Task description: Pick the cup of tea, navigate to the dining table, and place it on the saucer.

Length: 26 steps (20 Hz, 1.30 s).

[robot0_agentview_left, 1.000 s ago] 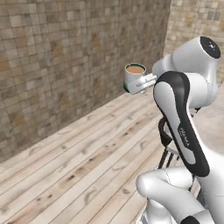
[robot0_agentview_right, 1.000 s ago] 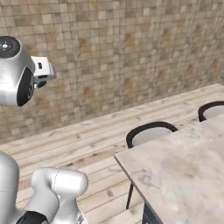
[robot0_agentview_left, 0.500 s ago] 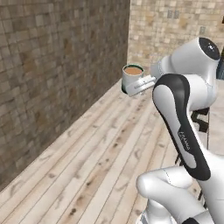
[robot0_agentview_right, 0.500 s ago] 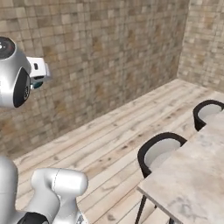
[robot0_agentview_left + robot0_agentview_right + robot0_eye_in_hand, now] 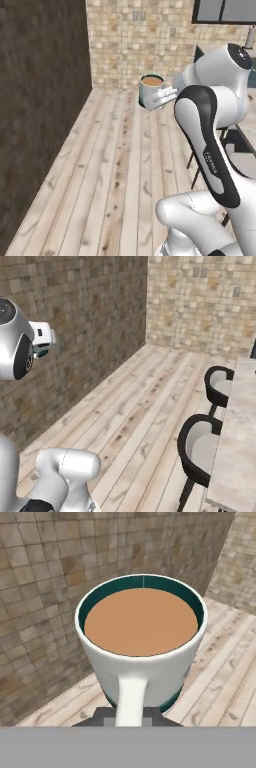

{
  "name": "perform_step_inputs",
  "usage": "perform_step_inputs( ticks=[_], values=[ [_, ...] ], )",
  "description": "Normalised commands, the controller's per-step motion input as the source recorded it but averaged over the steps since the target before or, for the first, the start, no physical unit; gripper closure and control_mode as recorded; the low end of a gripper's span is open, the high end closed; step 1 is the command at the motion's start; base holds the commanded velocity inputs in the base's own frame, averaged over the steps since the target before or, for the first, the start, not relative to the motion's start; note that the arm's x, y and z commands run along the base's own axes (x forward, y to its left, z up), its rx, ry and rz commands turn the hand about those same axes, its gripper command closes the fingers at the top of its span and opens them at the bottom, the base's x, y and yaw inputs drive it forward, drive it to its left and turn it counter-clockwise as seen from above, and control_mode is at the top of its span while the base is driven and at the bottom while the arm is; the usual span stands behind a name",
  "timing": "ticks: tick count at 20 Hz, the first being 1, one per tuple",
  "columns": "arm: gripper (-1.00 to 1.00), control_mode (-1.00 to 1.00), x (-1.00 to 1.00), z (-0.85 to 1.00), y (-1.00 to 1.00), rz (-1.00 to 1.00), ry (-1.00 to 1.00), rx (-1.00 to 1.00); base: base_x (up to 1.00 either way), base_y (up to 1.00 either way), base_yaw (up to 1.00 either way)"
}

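The cup of tea (image 5: 151, 89) is a white mug with a teal base, full of light brown liquid. It hangs upright in the air, high over the wooden floor. My gripper (image 5: 163, 97) is shut on its handle from the right. In the hand view the cup of tea (image 5: 140, 643) is close up, its handle (image 5: 131, 698) pointing toward me between the fingertips of my gripper (image 5: 131, 715). The beige dining table (image 5: 241, 426) runs along the right edge of the right base view, well away from the cup. The saucer is out of view.
Two dark chairs (image 5: 200, 449) (image 5: 219, 384) stand along the table's near side. Stone walls meet in a corner (image 5: 147, 301) ahead. Open wooden floor (image 5: 120, 165) lies between the left wall and the chairs.
The whole picture has shifted, so the base has turned: the wall corner came into view and the table slid to the right edge. The cup stays held in the same place.
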Motion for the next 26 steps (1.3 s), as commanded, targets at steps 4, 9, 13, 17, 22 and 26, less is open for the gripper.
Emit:
perform_step_inputs(
  ticks=[4,9,13,17,22,26],
  values=[
    [1.00,1.00,0.00,0.00,0.00,0.00,0.00,0.00,1.00,0.89,-0.60],
    [1.00,1.00,0.00,0.00,0.00,0.00,0.00,0.00,1.00,0.88,-0.63],
    [1.00,1.00,0.00,0.00,0.00,0.00,0.00,0.00,1.00,0.85,-0.66],
    [1.00,1.00,0.00,0.00,0.00,0.00,0.00,0.00,1.00,0.76,-0.72],
    [1.00,1.00,0.00,0.00,0.00,0.00,0.00,0.00,0.96,0.72,-0.74],
    [1.00,1.00,0.00,0.00,0.00,0.00,0.00,0.00,0.88,0.61,-0.75]
  ],
)
